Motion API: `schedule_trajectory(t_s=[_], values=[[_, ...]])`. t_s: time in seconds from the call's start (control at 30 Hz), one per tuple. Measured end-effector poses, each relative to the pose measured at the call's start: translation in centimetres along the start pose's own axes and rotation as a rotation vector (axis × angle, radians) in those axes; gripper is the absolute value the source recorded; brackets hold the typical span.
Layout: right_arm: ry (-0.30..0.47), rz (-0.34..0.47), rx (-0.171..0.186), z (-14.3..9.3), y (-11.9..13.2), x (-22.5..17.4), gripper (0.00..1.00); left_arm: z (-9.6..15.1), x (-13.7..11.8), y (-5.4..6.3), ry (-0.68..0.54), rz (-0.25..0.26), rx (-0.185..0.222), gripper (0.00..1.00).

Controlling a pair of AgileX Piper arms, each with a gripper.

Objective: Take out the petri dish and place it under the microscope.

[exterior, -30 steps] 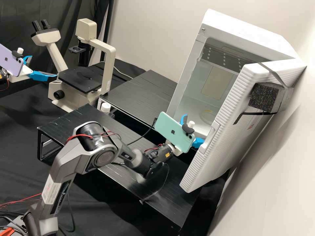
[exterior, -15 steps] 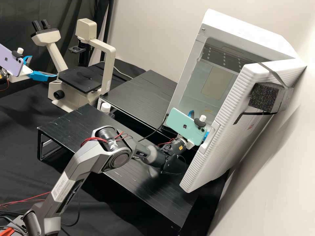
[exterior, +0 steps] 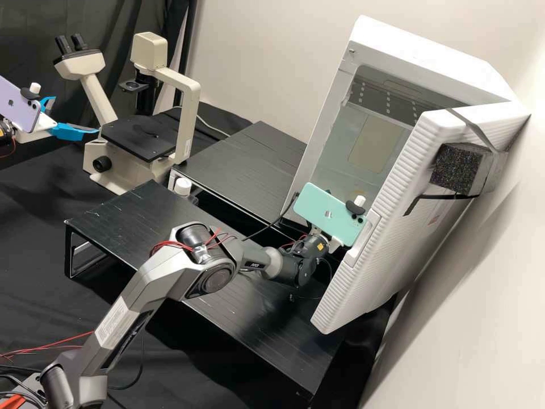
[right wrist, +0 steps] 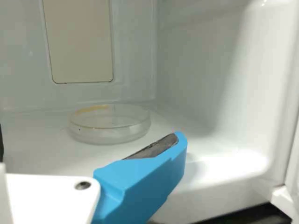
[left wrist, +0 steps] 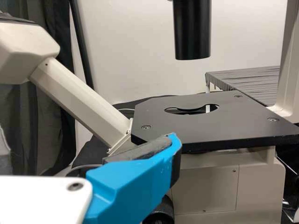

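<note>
Closer in to the opening of the white chamber (exterior: 431,48) had come the right arm (exterior: 213,278), carrying its green phone (exterior: 326,213) nearer the door (exterior: 392,227); the microscope (exterior: 187,113) and the left hand (exterior: 75,115) had stayed where they were. The petri dish (right wrist: 110,128) lay flat on the chamber floor, ungripped. The right hand (right wrist: 90,141) was spread, one blue finger (right wrist: 149,177) near the dish but seemingly apart from it. The left hand was also wide and empty, beside the microscope's stage (left wrist: 187,128).

The likeliest trouble was a knock: the dish was low, clear and smooth-walled, so a finger coming in a little off line could have shoved it toward the back wall. Fingers set too high might have pinched only its upper rim, and, if that was a loose lid, lifted it off the base. Tight quarters mattered too, since the phone sat right by the door's edge as seen from above, and a sideways swing on leaving could have struck it and jarred the dish loose. Later, a careless release over the cut-out (left wrist: 191,110) in the stage could have left the dish tilted or off centre.
</note>
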Motion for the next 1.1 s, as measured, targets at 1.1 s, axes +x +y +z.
schedule_trajectory(t_s=[1.1], values=[[-0.064,-0.045,-0.13,-0.4,1.1,2.7,1.0,0.0,0.0,0.0,0.0,0.0,0.0,1.0]])
